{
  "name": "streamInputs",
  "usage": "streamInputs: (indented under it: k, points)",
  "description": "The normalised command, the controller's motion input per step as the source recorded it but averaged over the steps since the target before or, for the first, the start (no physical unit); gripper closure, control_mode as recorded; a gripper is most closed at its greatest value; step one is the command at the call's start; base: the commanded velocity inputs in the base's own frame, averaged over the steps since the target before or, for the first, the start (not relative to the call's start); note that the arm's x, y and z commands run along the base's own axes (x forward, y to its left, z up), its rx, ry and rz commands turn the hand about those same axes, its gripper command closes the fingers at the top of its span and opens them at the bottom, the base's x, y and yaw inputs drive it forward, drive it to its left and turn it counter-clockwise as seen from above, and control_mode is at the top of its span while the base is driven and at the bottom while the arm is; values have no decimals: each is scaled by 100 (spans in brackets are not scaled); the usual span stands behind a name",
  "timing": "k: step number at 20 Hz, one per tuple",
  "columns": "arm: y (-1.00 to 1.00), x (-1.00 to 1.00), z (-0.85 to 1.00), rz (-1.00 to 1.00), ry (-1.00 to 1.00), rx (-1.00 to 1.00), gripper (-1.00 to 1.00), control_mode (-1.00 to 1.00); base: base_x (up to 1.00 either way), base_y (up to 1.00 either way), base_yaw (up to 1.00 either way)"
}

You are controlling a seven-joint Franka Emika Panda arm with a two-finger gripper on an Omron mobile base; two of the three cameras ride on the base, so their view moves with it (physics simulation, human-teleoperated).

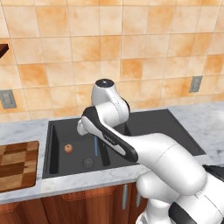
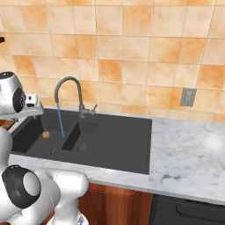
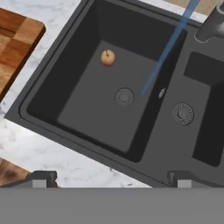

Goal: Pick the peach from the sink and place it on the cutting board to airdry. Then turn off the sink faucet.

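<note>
The peach lies on the floor of the left basin of the black sink, behind and left of that basin's drain. A thin blue stream of water runs from the sink faucet down into the left basin. The checkered cutting board rests on the counter left of the sink. My gripper hangs open and empty high over the sink's left basin, well away from the peach.
Marble counter stretches to the right of the sink, and a strip runs behind the board. The smaller basin has its own drain. A wall outlet sits on the tiled backsplash, another at the left.
</note>
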Motion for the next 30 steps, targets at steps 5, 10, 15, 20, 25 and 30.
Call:
streamInputs:
  k: [5,10,15,20,25,30]
  points:
    - [9,24,-31,4,0,0,-100,-100,0,0,0]
    - [9,25,-34,6,0,0,-100,-100,0,0,0]
    - [15,27,-20,5,0,0,-100,-100,0,0,0]
    - [18,25,-19,5,0,0,-100,-100,0,0,0]
    - [19,23,-20,4,0,0,-100,-100,0,0,0]
    - [22,24,-23,2,0,0,-100,-100,0,0,0]
